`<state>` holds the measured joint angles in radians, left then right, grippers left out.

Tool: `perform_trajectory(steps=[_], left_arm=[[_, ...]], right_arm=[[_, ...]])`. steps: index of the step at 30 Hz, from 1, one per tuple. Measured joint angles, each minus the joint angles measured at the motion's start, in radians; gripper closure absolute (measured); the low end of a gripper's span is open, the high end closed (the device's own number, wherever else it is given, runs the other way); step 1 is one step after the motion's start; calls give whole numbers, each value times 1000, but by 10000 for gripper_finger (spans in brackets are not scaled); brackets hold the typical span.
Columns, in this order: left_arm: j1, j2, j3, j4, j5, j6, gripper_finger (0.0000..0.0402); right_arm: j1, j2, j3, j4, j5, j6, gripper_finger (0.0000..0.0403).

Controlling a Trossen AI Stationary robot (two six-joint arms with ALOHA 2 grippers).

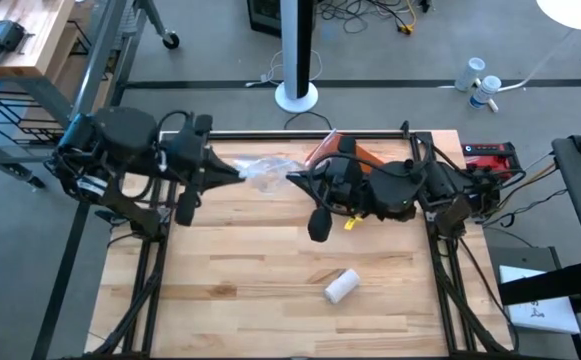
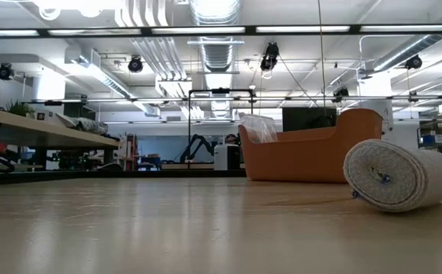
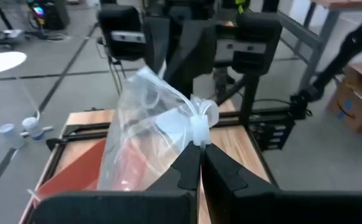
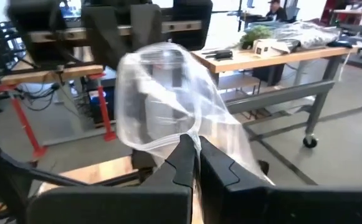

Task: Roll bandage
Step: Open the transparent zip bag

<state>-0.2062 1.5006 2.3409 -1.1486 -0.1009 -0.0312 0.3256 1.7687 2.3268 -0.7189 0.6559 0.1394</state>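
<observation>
A rolled white bandage (image 1: 342,286) (image 2: 400,175) lies on its side on the wooden table, toward the near right, and no gripper touches it. A clear plastic bag (image 1: 266,172) (image 3: 146,127) (image 4: 162,93) hangs in the air near the table's far edge, between my two grippers. My left gripper (image 1: 242,173) (image 3: 200,154) reaches it from the left and my right gripper (image 1: 292,178) (image 4: 194,148) from the right. Both are shut on the bag. Neither gripper shows in the low view. My left gripper pinches a bunched, whitish bit of the bag's edge (image 3: 200,123) between its two fingers. The fingers point roughly level, coming from the table's left. The bag stands up and away from the fingertips, clear of the table. My right gripper pinches the thin film at the bag's opposite side (image 4: 189,133) between its two fingers, roughly level from the table's right. The bag billows beyond the fingertips, lifted clear; how many layers are caught cannot be told.
An orange tray (image 1: 342,150) (image 2: 312,156) stands at the table's far edge, just behind the grippers. Bare wood (image 1: 230,290) spreads across the near half around the bandage. Benches, racks and a person fill the room beyond.
</observation>
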Motion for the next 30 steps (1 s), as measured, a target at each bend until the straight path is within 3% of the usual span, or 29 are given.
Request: perform_trajectory(steps=[5, 10, 17, 23, 30], left_arm=[[0, 15, -2, -62, -3, 15, 402], [0, 21, -4, -149, -37, 33, 402], [0, 24, -5, -109, -47, 99, 402], [1, 51, -7, -109, 34, 163, 402], [0, 69, -7, -118, 38, 180, 402]], right_arm=[[2, 3, -2, 91, -13, -101, 403], [8, -7, -2, 188, -104, -207, 403], [-5, -6, -4, 179, -114, -204, 403], [-23, 29, -6, 176, -115, -175, 403], [-32, 47, -6, 174, -115, -165, 403]])
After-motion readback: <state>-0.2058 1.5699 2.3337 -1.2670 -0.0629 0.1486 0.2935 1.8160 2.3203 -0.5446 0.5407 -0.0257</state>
